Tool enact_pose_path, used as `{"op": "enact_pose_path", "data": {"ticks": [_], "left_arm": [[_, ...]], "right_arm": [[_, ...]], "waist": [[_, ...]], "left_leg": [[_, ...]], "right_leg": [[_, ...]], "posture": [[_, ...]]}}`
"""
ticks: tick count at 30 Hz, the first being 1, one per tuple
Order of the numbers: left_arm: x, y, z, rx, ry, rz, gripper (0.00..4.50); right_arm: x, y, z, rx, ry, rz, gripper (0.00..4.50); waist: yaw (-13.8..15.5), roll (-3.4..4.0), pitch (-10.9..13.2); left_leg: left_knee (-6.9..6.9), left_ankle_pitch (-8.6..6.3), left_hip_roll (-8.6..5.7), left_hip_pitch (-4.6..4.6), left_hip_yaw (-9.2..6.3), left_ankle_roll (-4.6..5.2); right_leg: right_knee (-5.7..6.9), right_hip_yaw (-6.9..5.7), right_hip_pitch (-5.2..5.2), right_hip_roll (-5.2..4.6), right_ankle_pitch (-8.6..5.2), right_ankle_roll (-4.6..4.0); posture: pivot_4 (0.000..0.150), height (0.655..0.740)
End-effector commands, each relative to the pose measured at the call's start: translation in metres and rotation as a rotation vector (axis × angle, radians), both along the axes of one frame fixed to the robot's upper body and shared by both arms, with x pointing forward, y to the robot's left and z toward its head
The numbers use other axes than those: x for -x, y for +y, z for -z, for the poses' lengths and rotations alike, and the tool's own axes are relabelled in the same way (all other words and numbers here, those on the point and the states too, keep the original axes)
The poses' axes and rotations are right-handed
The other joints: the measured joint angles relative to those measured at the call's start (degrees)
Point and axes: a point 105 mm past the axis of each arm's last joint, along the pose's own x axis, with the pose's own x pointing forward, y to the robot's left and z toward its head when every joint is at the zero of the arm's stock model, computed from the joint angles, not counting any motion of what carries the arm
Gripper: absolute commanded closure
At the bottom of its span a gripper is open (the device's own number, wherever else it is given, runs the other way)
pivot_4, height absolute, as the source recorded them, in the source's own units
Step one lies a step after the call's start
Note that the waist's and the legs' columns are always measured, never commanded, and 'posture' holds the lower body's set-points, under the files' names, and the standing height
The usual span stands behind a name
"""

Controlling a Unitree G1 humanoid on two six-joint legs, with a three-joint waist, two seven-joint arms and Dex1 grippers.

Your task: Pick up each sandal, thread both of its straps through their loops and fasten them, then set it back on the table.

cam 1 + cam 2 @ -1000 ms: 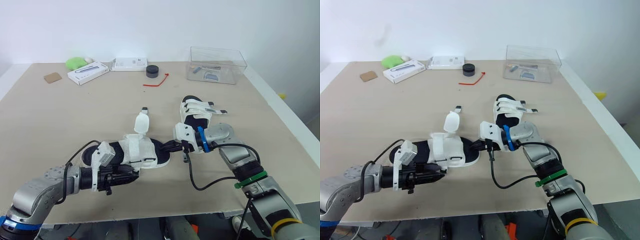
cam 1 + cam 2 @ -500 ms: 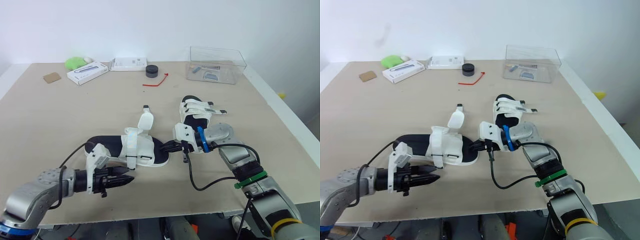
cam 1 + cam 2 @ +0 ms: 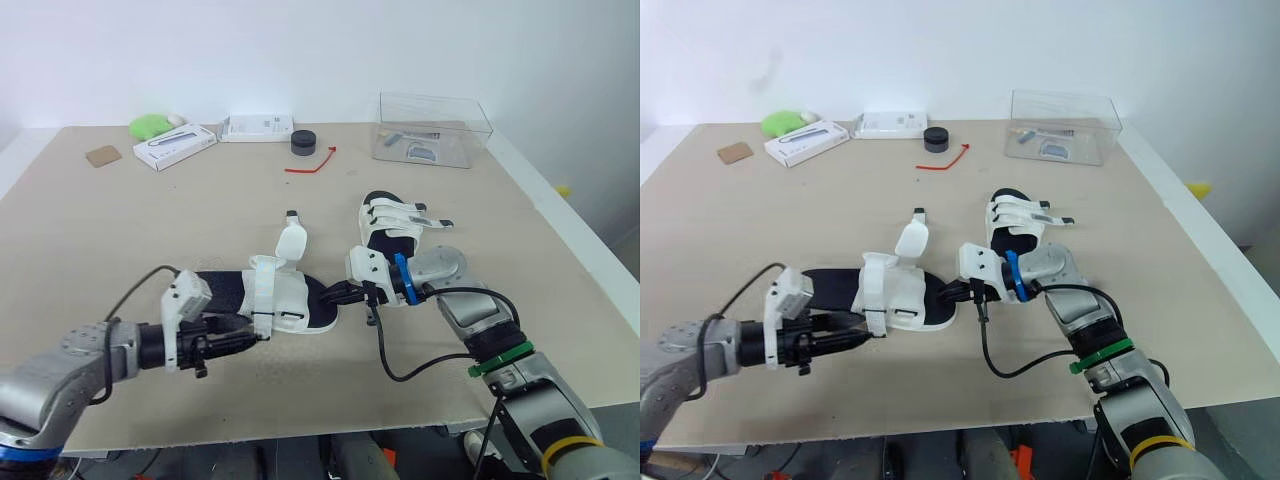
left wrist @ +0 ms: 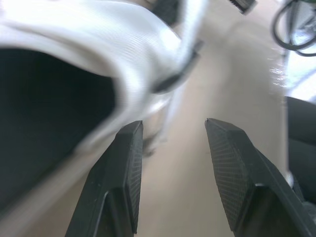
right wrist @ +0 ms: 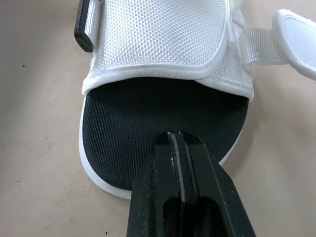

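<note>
- Left eye view: the sandal [image 3: 285, 300] lies mid-frame, long axis left-right. The left gripper [image 3: 252, 339] is at its lower edge, the right gripper [image 3: 335, 294] at its toe.
- Left wrist view: jaws part open, sandal upper left.
- Right wrist view: fingers [image 5: 180, 163] pressed together over the toe.

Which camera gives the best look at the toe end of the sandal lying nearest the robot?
The right wrist view: the sandal shows its black footbed, white rim and mesh strap close up, just past the right hand. Both eye views show the whole sandal from above; the left wrist view catches part of its side.
</note>
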Motion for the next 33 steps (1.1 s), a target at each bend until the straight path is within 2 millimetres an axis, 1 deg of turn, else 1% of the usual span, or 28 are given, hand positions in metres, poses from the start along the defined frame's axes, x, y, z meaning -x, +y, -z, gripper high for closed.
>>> {"op": "enact_pose_path", "data": {"ticks": [1,4,5,6,8,9,13,17,24,29,30,31,32,33], "left_arm": [[0.0,-0.012,0.0,0.011,-0.014,0.059,2.45],[0.002,-0.015,0.001,0.013,0.007,0.084,2.45],[0.003,-0.015,0.002,0.011,0.012,0.092,2.98],[0.005,-0.015,0.002,0.014,0.023,0.1,3.26],[0.014,-0.013,0.005,0.009,0.051,0.125,4.2],[0.017,-0.012,0.006,0.006,0.061,0.135,4.43],[0.038,-0.008,0.011,-0.005,0.122,0.181,4.43],[0.056,-0.01,0.016,-0.024,0.155,0.221,4.43],[0.059,-0.015,0.018,-0.024,0.143,0.22,4.43],[0.053,-0.012,0.019,-0.067,0.089,0.189,4.43],[0.052,-0.009,0.017,-0.094,0.05,0.199,4.18],[0.052,-0.007,0.016,-0.125,0.009,0.212,3.79],[0.053,-0.002,0.015,-0.171,-0.03,0.237,3.51],[0.054,0.003,0.015,-0.22,-0.067,0.264,3.03]], "right_arm": [[0.0,-0.005,0.011,0.055,0.024,0.01,4.5],[0.001,-0.007,0.011,0.056,0.023,0.015,4.5],[0.001,-0.007,0.011,0.056,0.023,0.016,4.5],[0.001,-0.007,0.012,0.057,0.023,0.017,4.5],[0.002,-0.008,0.012,0.056,0.024,0.019,4.5],[0.002,-0.008,0.012,0.056,0.024,0.02,4.5],[0.003,-0.011,0.013,0.06,0.025,0.025,4.5],[0.004,-0.011,0.014,0.063,0.028,0.024,4.5],[0.003,-0.008,0.014,0.06,0.026,0.018,4.5],[0.002,-0.008,0.014,0.063,0.023,0.014,4.5],[0.002,-0.007,0.014,0.063,0.022,0.012,4.5],[0.002,-0.007,0.014,0.064,0.021,0.01,4.5],[0.002,-0.007,0.014,0.064,0.02,0.009,4.5],[0.001,-0.007,0.014,0.065,0.019,0.008,4.5]], "waist": [[0.04,0.0,0.0],[0.04,0.0,0.0],[0.03,0.0,0.0],[0.0,0.0,0.0],[0.0,0.0,0.0],[-0.03,0.01,0.0],[0.01,0.01,0.01],[0.03,0.04,0.02],[0.05,0.05,0.02],[0.05,0.05,0.02],[0.05,0.05,0.02],[0.05,0.05,0.02],[0.05,0.05,0.02],[0.05,0.05,0.03]], "left_leg": [[0.0,0.0,0.0,0.0,-0.02,0.0],[0.0,0.0,0.01,0.0,-0.04,0.0],[0.0,0.0,0.01,0.0,-0.05,0.0],[0.0,0.0,0.01,0.0,-0.05,0.0],[0.0,0.0,0.01,-0.01,-0.03,0.0],[0.0,0.0,0.01,-0.01,-0.03,0.0],[-0.03,-0.03,0.01,-0.03,-0.05,0.02],[-0.02,-0.03,0.0,-0.04,-0.06,0.01],[-0.02,-0.03,-0.01,-0.02,-0.04,0.02],[-0.02,-0.03,-0.01,-0.02,-0.05,0.02],[-0.02,-0.03,-0.01,-0.02,-0.05,0.02],[-0.02,-0.03,-0.01,-0.02,-0.05,0.02],[-0.02,-0.03,-0.01,-0.02,-0.05,0.02],[-0.02,-0.03,-0.01,-0.01,-0.05,0.02]], "right_leg": [[0.0,0.0,0.0,0.01,0.0,-0.02],[0.01,0.0,0.0,0.04,0.0,-0.03],[0.01,0.0,0.0,0.04,0.0,-0.03],[0.01,0.0,0.0,0.04,0.0,-0.02],[0.0,0.0,0.0,0.04,0.0,-0.01],[0.0,-0.01,0.0,0.03,0.0,-0.01],[0.0,0.0,-0.05,0.0,-0.07,0.01],[0.0,-0.01,-0.03,-0.03,-0.19,-0.16],[0.0,-0.01,-0.02,-0.03,-0.2,-0.16],[0.0,-0.01,-0.02,-0.03,-0.19,-0.16],[0.0,-0.01,-0.02,-0.03,-0.19,-0.16],[0.0,-0.01,-0.02,-0.03,-0.19,-0.16],[0.0,-0.01,-0.02,-0.03,-0.19,-0.16],[0.0,-0.01,-0.02,-0.02,-0.19,-0.17]], "posture": [[0.15,0.74],[0.15,0.74],[0.15,0.74],[0.15,0.74],[0.15,0.74],[0.15,0.74],[0.15,0.74],[0.15,0.74],[0.15,0.74],[0.15,0.74],[0.15,0.74],[0.15,0.74],[0.15,0.74],[0.15,0.74]]}}
